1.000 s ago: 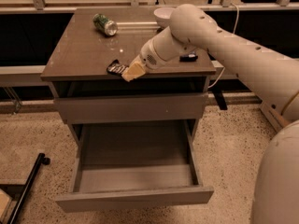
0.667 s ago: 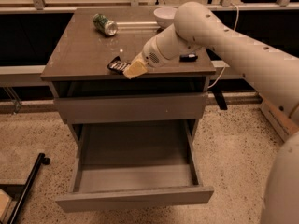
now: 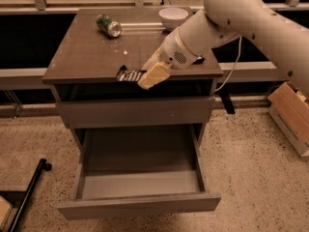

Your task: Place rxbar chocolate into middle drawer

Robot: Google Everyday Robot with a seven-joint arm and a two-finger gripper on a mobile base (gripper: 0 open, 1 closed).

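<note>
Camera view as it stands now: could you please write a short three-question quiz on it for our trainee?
1. True or false: the middle drawer is pulled open.
2. The rxbar chocolate is: A) inside the drawer; B) held just above the cabinet top, near its front edge; C) out of view.
3. In a few words, where is the gripper?

Key: 1. True. 2. B. 3. At the bar's end nearer the arm, over the top's front edge.

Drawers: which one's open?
The middle drawer, the lower of the two fronts, is pulled out; the upper drawer is shut flush. The gripper sits at the cabinet top's front edge, at the rxbar chocolate.
</note>
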